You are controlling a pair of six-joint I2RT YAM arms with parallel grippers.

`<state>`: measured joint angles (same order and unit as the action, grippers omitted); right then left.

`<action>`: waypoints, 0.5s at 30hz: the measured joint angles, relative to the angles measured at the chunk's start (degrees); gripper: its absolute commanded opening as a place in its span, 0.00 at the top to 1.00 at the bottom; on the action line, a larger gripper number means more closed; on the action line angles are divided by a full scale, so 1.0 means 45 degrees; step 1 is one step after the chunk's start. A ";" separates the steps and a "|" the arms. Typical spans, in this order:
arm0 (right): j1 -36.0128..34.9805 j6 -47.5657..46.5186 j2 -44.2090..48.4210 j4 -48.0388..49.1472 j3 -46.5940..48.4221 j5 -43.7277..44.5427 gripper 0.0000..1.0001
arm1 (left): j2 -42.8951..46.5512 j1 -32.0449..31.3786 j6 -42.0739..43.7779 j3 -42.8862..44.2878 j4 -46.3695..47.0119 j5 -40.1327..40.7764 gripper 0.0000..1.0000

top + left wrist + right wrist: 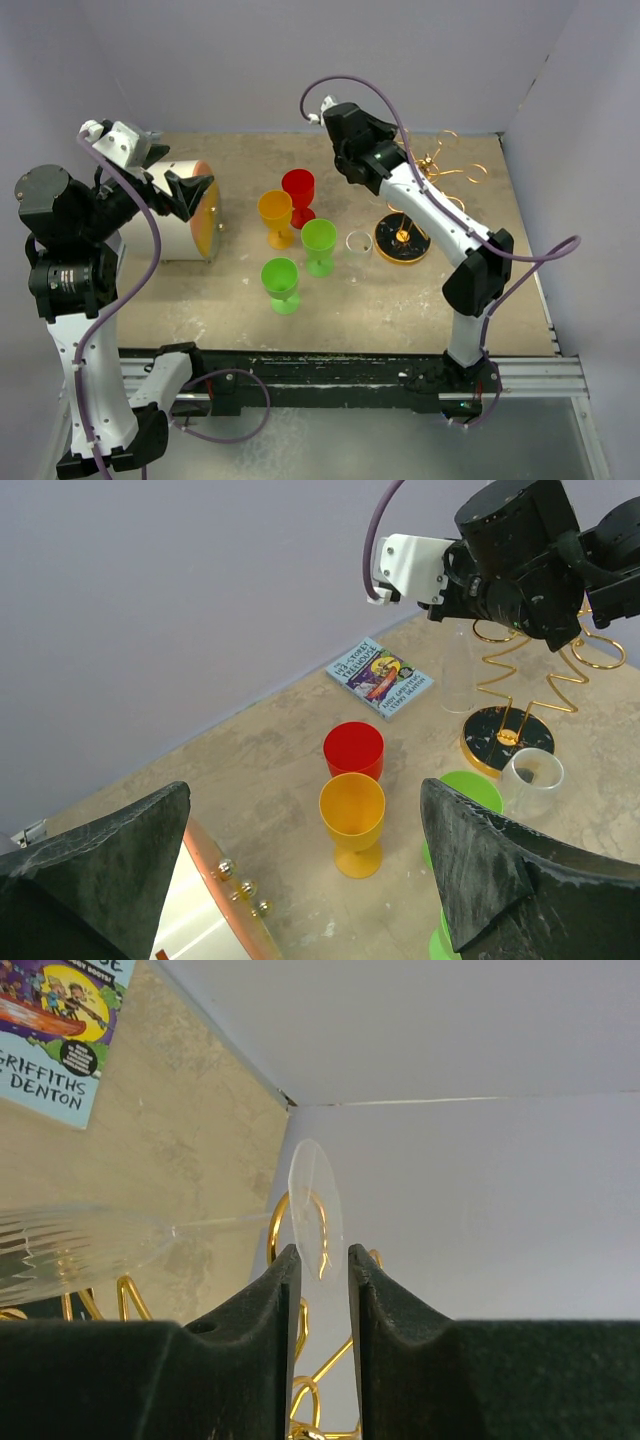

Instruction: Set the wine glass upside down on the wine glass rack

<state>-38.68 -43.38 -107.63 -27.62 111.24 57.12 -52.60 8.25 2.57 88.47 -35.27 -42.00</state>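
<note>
Two grippers: right gripper [322,1260], jaws slightly parted astride the foot of the wine glass [315,1185] at a ring of the wine glass rack [490,742]; left gripper [305,790], well apart from the rack, jaws spread wide, empty.

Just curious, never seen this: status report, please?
Left hand wide open. Right hand slightly open around foot of wine glass, at wine glass rack. Nothing blocking.

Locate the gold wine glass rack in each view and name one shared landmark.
Top external: wine glass rack right of centre, partly behind the right arm.
Left wrist: rack at upper right.
Right wrist: rack's gold loops low centre, behind the fingers.
Shared landmark: the right gripper, beside the rack in every view.
</note>
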 measured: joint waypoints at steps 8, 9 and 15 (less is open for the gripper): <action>-0.0092 0.0539 -0.0092 -0.0325 0.0709 -0.0733 0.70 | 0.0005 0.0000 0.0005 -0.0053 0.0005 0.0000 0.01; -0.0097 0.0617 -0.0151 -0.0369 0.0806 -0.0831 0.70 | 0.0000 0.0000 0.0005 -0.0053 0.0000 0.0000 0.01; -0.0165 0.0845 -0.0447 -0.0593 0.0874 -0.1069 0.68 | 0.0005 0.0000 0.0005 -0.0053 0.0005 0.0000 0.01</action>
<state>-39.42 -39.57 -109.65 -30.28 115.18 52.31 -52.58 8.25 2.59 88.23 -35.24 -42.00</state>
